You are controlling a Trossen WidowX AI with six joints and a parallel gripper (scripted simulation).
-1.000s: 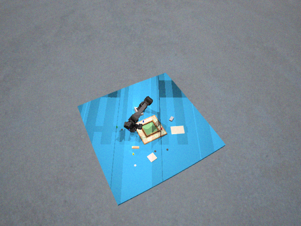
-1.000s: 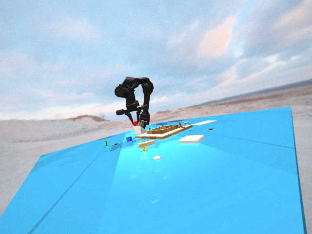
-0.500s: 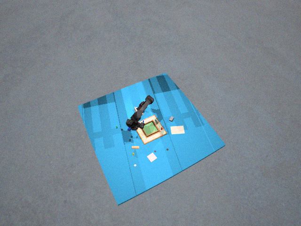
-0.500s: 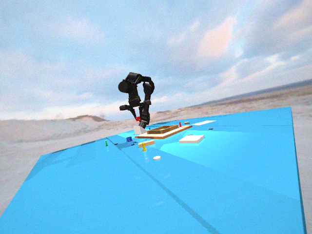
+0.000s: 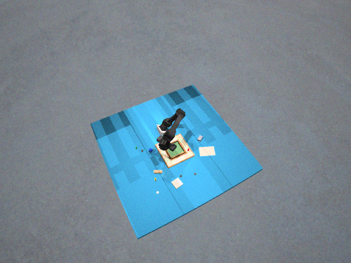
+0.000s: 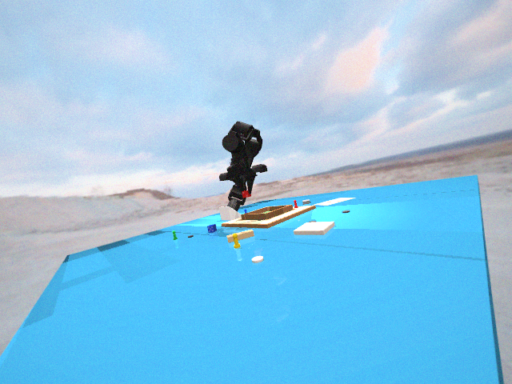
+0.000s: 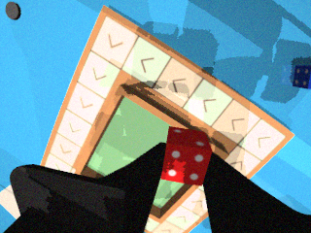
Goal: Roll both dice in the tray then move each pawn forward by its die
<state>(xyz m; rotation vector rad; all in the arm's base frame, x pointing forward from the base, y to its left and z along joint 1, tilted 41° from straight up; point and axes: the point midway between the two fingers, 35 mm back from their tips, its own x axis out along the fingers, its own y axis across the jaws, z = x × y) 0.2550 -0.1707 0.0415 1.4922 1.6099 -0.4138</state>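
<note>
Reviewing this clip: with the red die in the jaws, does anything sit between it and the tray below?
Nothing visible does. The gripper is shut on the red die, held above the board. In the wrist view the die hangs over the tray's near wall, with open green floor beside it and no other piece in the gap.

The red die (image 7: pixel 187 156), white-pipped, is pinched in the end effector (image 7: pixel 181 194) above the green-floored tray (image 7: pixel 127 130). The blue die (image 7: pixel 301 76) lies on the desk (image 7: pixel 58 29) at the board's nine o'clock. The red pawn (image 6: pixel 295 203) stands upright on the board's edge.
</note>
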